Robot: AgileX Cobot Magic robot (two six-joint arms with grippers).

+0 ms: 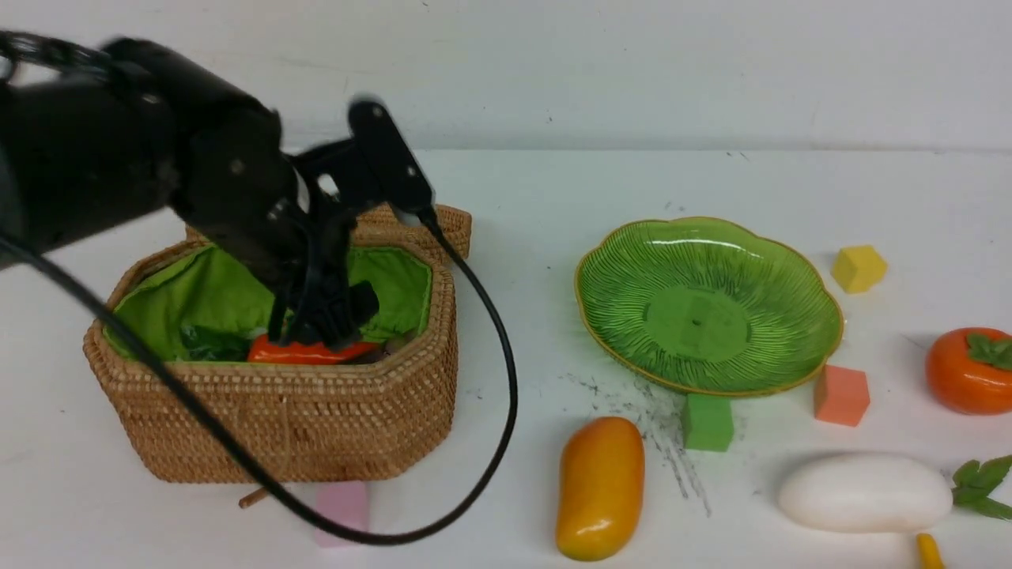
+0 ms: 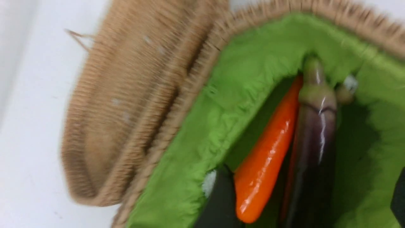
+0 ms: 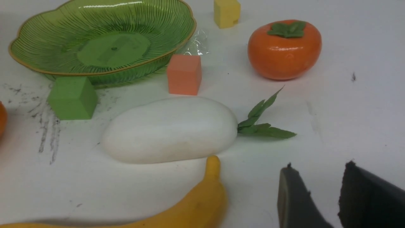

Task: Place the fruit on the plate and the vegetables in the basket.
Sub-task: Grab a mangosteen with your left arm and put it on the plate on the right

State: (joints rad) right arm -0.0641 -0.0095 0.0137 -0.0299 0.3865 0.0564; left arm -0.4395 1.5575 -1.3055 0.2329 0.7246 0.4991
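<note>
At least three vegetables, apparently, inside the basket (image 1: 292, 427).

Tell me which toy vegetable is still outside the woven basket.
The fat white radish with green leaves, lying on the table beyond the yellow banana; the orange-red carrot and dark purple eggplant are inside the basket.

woven rattan basket (image 1: 277, 419), smooth cloth lining (image 1: 403, 292), glossy ribbed plate (image 1: 696, 316), shiny carrot (image 2: 269, 155)

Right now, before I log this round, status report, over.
Left gripper open over the basket; right gripper open, empty. Eggplant, carrot inside. Radish still out, nothing on it.
</note>
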